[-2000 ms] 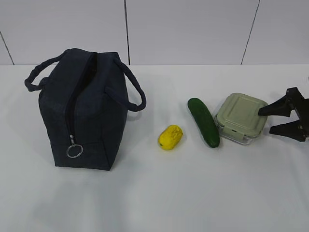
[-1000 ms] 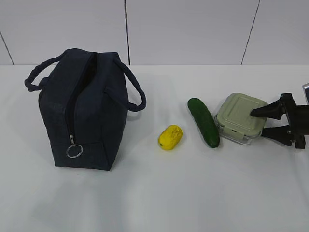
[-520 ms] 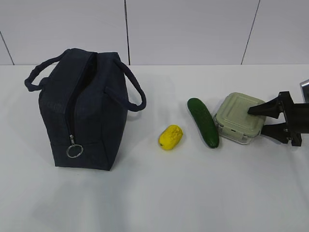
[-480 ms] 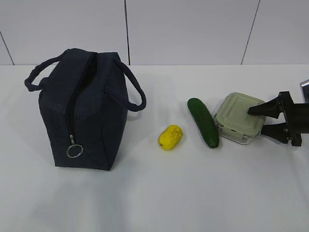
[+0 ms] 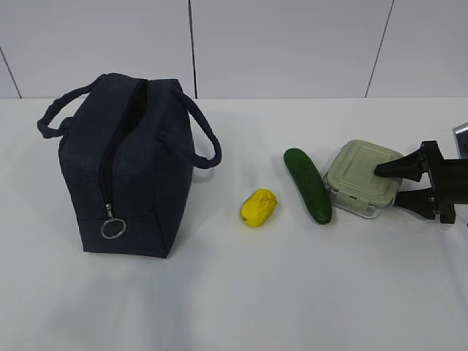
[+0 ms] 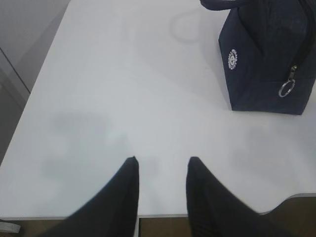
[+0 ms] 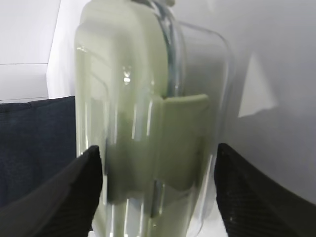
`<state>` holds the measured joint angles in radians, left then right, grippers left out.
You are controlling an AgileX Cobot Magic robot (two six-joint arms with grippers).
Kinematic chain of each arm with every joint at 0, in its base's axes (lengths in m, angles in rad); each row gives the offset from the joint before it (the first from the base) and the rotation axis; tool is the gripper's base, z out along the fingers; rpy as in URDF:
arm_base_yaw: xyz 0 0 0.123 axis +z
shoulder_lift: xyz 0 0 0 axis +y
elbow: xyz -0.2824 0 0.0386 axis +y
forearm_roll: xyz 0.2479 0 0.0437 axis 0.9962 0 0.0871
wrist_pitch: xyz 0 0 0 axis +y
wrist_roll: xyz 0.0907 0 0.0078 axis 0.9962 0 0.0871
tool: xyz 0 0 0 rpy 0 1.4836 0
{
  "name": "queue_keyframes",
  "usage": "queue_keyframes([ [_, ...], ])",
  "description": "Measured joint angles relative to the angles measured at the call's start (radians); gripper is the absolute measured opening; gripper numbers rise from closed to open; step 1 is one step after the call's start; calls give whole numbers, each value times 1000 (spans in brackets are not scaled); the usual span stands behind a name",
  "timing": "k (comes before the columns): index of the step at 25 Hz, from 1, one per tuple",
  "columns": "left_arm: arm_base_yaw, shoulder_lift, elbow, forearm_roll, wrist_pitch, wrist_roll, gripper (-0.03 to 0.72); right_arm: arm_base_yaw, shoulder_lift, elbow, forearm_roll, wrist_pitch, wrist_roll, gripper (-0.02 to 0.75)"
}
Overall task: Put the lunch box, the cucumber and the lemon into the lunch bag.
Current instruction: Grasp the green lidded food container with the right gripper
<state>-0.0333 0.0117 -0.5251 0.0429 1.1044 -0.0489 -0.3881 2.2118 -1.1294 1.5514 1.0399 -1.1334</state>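
From my station I had the right tool (image 5: 395, 186) spread open, one finger over the lid and one low beside the wall of the lunch box (image 5: 363, 175), which sat on the table (image 5: 292, 292) just right of the cucumber (image 5: 308, 184), nearest that arm.

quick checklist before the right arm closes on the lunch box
1. Right gripper open: ok.
2. Fingers straddle the lunch box, one above the lid, one below: ok.
3. Cucumber clear of the fingers: ok, it lies on the box's far side.
4. Lunch bag unzipped at the top: looks ok; how wide it gapes, cannot tell.
5. Left gripper out of the way: ok, open and empty.
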Motion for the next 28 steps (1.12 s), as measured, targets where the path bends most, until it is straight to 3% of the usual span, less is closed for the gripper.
queue_keyframes([
  [18, 0, 0, 0, 0, 0, 0, 239, 0, 0, 0, 10, 15, -40, 527],
  [24, 0, 0, 0, 0, 0, 0, 239, 0, 0, 0, 12, 19, -42, 403],
  [28, 0, 0, 0, 0, 0, 0, 239, 0, 0, 0, 14, 25, -42, 389],
])
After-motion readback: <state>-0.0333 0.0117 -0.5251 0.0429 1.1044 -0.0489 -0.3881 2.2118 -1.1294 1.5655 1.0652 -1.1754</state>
